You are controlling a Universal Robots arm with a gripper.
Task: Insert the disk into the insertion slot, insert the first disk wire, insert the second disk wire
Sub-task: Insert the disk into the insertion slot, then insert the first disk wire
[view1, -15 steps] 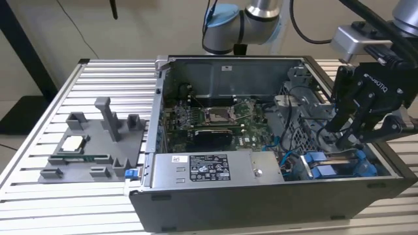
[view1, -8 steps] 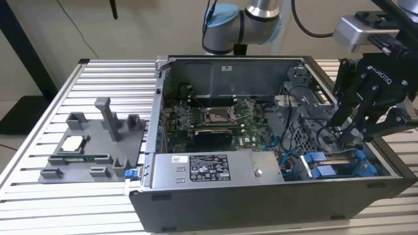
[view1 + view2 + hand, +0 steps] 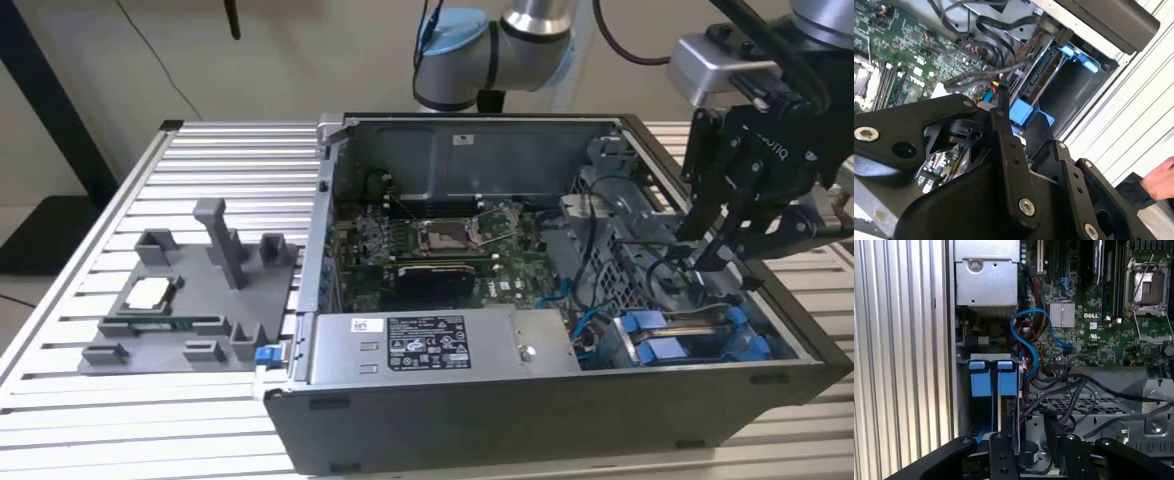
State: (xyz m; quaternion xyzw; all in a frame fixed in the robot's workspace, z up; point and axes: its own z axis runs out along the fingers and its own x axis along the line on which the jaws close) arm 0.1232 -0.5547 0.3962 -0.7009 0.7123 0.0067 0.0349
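The disk (image 3: pixel 694 328) stands on edge inside the insertion slot (image 3: pixel 771 350), a dark-grey bay in the open computer case's near corner at the exterior view's right. Its bright blue caddy tabs (image 3: pixel 979 382) stick out of the bay. In the second wrist view the disk's connector edge (image 3: pixel 1036 80) faces the case interior. My black gripper (image 3: pixel 714 262) hangs just above and behind the bay, among loose black cables (image 3: pixel 979 75). A plug with red and yellow wires (image 3: pixel 997 86) lies right at its tip. A blue data cable (image 3: pixel 1029 340) loops beside the bay.
The grey power-supply box (image 3: pixel 427 345) fills the case's near side, with the green motherboard (image 3: pixel 441 245) behind it. A grey fixture tray (image 3: pixel 187 300) holding a chip sits on the slatted table (image 3: pixel 80 400) at the exterior view's left. A person's hand (image 3: pixel 1159 180) rests outside the case.
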